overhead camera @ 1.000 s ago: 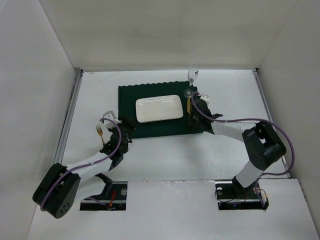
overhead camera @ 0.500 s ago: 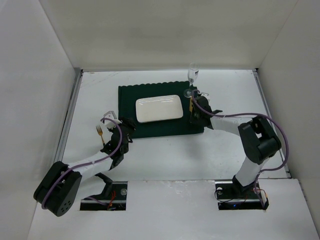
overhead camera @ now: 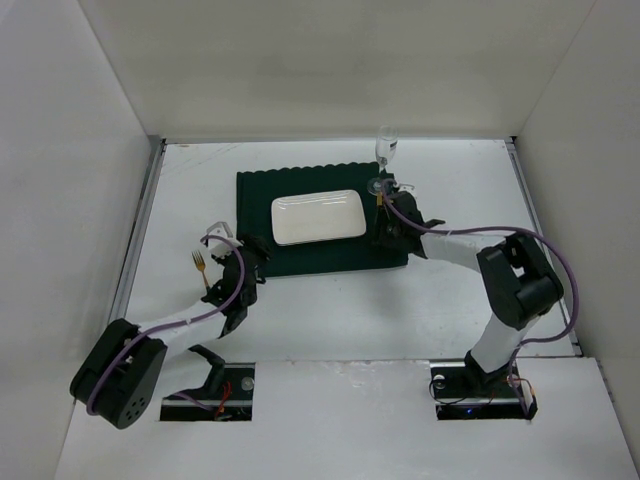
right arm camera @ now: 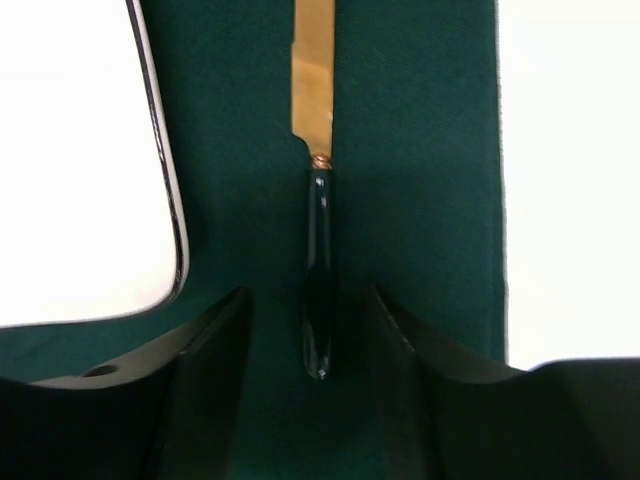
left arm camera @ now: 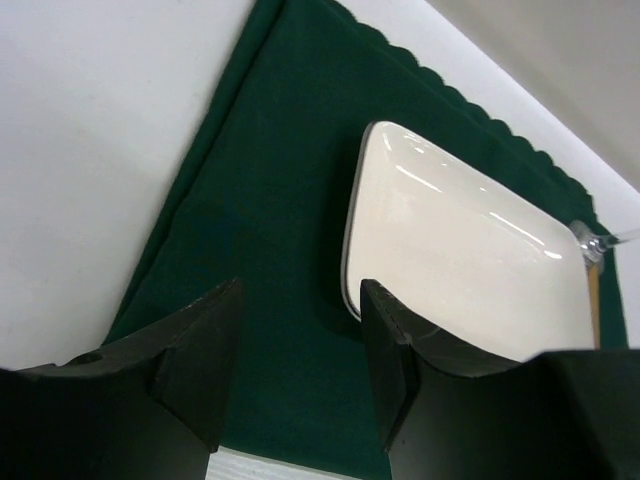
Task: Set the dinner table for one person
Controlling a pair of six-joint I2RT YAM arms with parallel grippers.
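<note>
The dinner table (overhead camera: 460, 300) is a white top carrying a dark green placemat (overhead camera: 320, 255) with a white rectangular plate (overhead camera: 318, 217) on it. A knife (overhead camera: 378, 203) with a gold blade and a dark green handle (right arm camera: 320, 270) lies on the mat to the right of the plate. My right gripper (right arm camera: 310, 335) is open, its jaws either side of the handle's end and not touching it. My left gripper (left arm camera: 300, 370) is open and empty over the mat's near left corner. A gold fork (overhead camera: 200, 265) lies on the table left of the mat.
A wine glass (overhead camera: 386, 150) stands at the mat's far right corner, just beyond the knife tip; its foot shows in the left wrist view (left arm camera: 592, 243). White walls enclose the table on three sides. Metal strips run along the left and right table edges.
My right gripper has shifted slightly toward the far side along the knife. The left arm has barely moved.
</note>
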